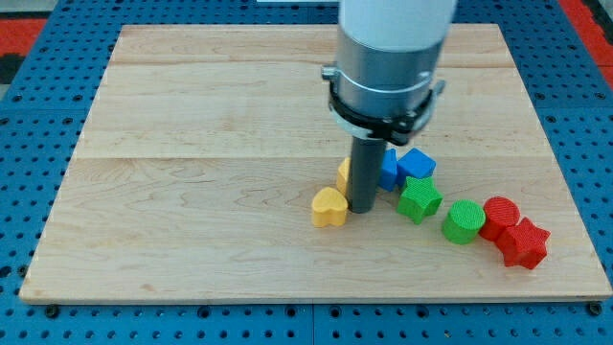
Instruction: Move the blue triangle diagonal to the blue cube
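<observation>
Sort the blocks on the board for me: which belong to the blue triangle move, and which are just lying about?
In the job:
- blue cube
- blue triangle, partly hidden behind the rod
- my tip, just left of both blue blocks

Lying about:
- yellow heart
- yellow block, mostly hidden, shape unclear
- green star
- green cylinder
- red cylinder
- red star

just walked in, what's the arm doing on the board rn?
My tip is down on the wooden board, in the middle of the block cluster. It sits right beside the yellow heart, with another yellow block partly hidden behind the rod. The blue triangle and blue cube lie side by side just to the view's right. Further right are a green star, green cylinder, red cylinder and red star.
</observation>
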Robot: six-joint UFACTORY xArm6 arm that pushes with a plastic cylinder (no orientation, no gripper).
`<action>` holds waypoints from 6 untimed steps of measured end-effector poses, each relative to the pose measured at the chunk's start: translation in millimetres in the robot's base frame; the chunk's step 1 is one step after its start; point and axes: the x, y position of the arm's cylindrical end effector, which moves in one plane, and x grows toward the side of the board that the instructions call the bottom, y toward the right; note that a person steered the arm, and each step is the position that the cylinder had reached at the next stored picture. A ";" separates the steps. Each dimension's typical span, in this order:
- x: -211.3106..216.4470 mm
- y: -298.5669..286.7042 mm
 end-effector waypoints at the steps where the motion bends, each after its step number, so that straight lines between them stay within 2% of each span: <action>1: -17.6 -25.5; 2: -33.3 -33.5; 3: -43.2 -8.4; 4: -24.8 13.7; 5: -35.1 35.9; 6: -79.7 35.6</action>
